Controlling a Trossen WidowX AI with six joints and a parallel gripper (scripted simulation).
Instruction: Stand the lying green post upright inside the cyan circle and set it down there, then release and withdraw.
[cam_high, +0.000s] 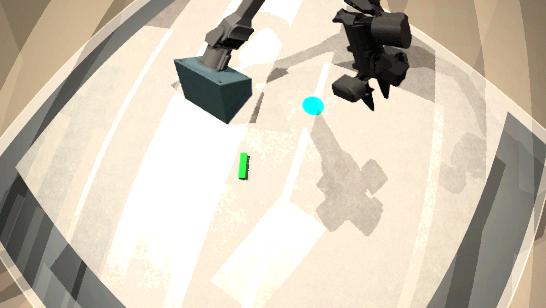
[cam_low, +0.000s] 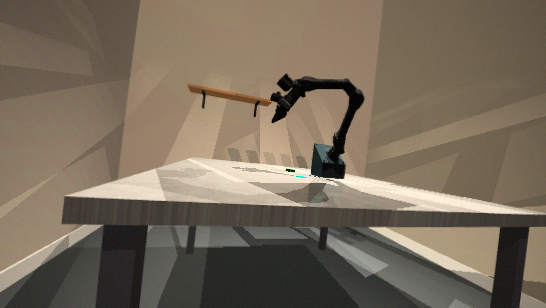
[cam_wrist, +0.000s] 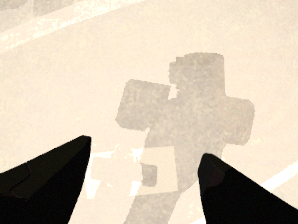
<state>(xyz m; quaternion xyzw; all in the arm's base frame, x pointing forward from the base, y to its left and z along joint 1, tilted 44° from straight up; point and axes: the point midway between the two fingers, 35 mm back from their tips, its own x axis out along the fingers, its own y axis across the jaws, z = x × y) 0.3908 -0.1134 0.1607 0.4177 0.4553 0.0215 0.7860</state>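
The green post (cam_high: 243, 166) (cam_low: 290, 170) lies on its side on the table, in front of the arm's base in the top view. The flat cyan circle (cam_high: 313, 105) (cam_low: 301, 177) is on the table, to the right of the post and farther up in the top view. My gripper (cam_high: 378, 102) (cam_low: 275, 120) (cam_wrist: 146, 154) is open and empty. It hangs high above the table, pointing down at a slant. The wrist view shows only pale table top and the arm's shadow beyond the parted fingertips; neither post nor circle shows there.
The teal base block (cam_high: 212, 95) (cam_low: 327, 162) of the arm stands on the table (cam_low: 200, 212), near both the post and the circle. An orange shelf (cam_low: 230, 95) on dark brackets is on the wall behind. Strong light patches and shadows cross the table top.
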